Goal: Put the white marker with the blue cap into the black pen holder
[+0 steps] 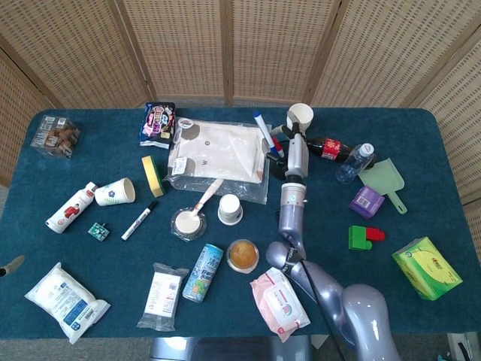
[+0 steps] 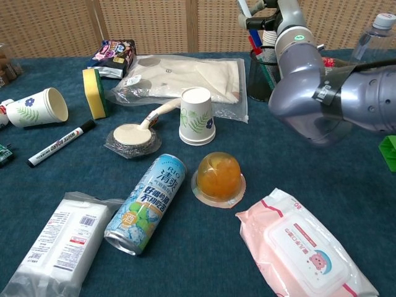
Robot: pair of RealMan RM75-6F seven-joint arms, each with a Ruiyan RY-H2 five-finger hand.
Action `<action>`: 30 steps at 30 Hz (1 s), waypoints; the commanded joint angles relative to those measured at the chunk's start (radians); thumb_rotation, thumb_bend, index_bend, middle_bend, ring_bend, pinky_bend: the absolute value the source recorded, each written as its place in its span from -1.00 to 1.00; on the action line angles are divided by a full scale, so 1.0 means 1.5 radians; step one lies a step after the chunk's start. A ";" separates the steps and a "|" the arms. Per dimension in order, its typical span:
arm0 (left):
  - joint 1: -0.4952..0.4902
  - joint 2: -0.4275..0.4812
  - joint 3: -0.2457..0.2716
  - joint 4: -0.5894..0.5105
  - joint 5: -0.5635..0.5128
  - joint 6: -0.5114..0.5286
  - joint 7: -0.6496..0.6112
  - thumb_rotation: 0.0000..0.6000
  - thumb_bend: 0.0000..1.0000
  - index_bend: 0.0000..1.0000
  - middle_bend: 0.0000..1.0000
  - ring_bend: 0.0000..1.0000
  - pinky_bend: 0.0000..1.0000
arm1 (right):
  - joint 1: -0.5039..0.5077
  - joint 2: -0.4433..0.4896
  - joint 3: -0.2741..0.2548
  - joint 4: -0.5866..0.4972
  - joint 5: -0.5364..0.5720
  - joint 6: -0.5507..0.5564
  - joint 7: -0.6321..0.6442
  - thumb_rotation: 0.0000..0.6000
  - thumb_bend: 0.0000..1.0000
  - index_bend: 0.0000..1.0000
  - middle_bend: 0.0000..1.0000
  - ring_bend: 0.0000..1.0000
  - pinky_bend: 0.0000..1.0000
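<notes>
The white marker with the blue cap (image 1: 263, 132) is off the table and tilted, cap end down toward the holder. My right hand (image 1: 288, 138) grips it near its lower end. In the chest view the marker (image 2: 244, 8) sticks up to the left of the right hand (image 2: 265, 23). Directly under the hand stands the black mesh pen holder (image 2: 262, 77), with a red pen in it. In the head view my right forearm mostly hides the pen holder (image 1: 276, 168). A grey sliver of my left hand (image 1: 10, 265) shows at the left edge, the tip of a finger.
Behind the holder is a paper cup (image 1: 301, 115), and to its right are a cola bottle (image 1: 331, 148) and a water bottle (image 1: 355, 162). To its left lies a bagged cloth (image 1: 218, 158). An upturned paper cup (image 2: 197, 116), a jelly cup (image 2: 218, 177), a can (image 2: 145, 204) and wet wipes (image 2: 303, 247) lie nearer.
</notes>
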 commanded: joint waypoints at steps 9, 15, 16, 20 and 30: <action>-0.003 -0.003 -0.003 -0.004 -0.010 -0.006 0.015 1.00 -0.83 -1.00 -1.00 -1.00 -1.00 | 0.022 -0.019 -0.019 0.095 -0.007 -0.040 0.058 1.00 0.02 0.21 -0.81 -1.00 -0.91; -0.005 -0.004 -0.002 -0.005 -0.008 -0.011 0.018 1.00 -0.83 -1.00 -1.00 -1.00 -1.00 | 0.008 -0.008 -0.029 0.109 -0.010 -0.052 0.080 1.00 -0.05 0.07 -0.84 -1.00 -0.91; -0.005 -0.004 -0.003 -0.006 -0.008 -0.010 0.020 1.00 -0.82 -1.00 -1.00 -1.00 -1.00 | 0.004 -0.007 -0.032 0.110 -0.012 -0.052 0.084 1.00 -0.10 0.01 -0.85 -1.00 -0.91; -0.005 -0.005 -0.002 -0.009 -0.007 -0.009 0.023 1.00 -0.82 -1.00 -1.00 -1.00 -1.00 | -0.011 -0.001 -0.045 0.103 -0.021 -0.045 0.098 1.00 -0.20 -0.28 -0.92 -1.00 -0.91; 0.001 -0.003 0.001 -0.008 0.006 0.000 0.016 1.00 -0.83 -1.00 -1.00 -1.00 -1.00 | -0.035 0.016 -0.062 0.075 -0.036 -0.007 0.107 1.00 -0.19 -0.43 -0.95 -1.00 -0.91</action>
